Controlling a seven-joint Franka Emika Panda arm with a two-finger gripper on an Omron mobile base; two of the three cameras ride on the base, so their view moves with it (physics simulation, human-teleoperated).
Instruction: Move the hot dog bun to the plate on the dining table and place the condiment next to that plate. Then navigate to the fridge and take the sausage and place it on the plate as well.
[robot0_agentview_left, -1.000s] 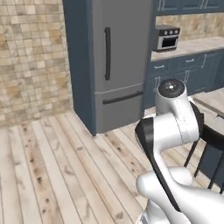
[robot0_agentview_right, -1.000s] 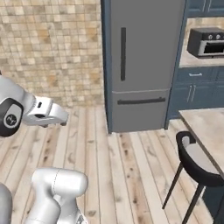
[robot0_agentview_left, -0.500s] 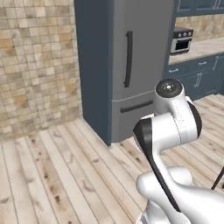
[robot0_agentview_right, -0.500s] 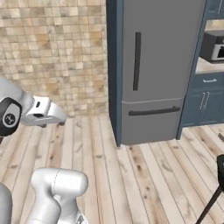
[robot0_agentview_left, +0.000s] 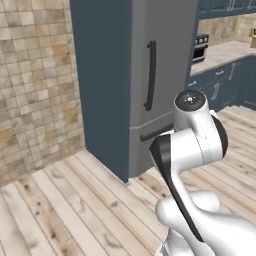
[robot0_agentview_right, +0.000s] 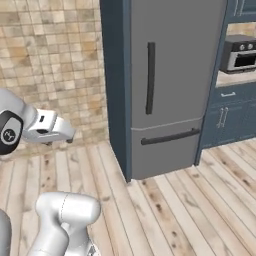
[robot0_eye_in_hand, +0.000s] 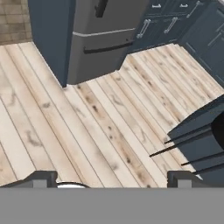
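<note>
Fridge (robot0_eye_in_hand: 103, 39) stands closed at twelve o'clock from the gripper (robot0_eye_in_hand: 111, 178) in the hand view, well apart across bare plank floor (robot0_eye_in_hand: 87, 127). Gripper fingers spread wide, holding nothing.

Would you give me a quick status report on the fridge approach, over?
Gripper open, empty, above wood floor. Fridge ahead, door and drawer shut, sausage unseen. Dark chair low beside the hand; path to the fridge looks open.
</note>
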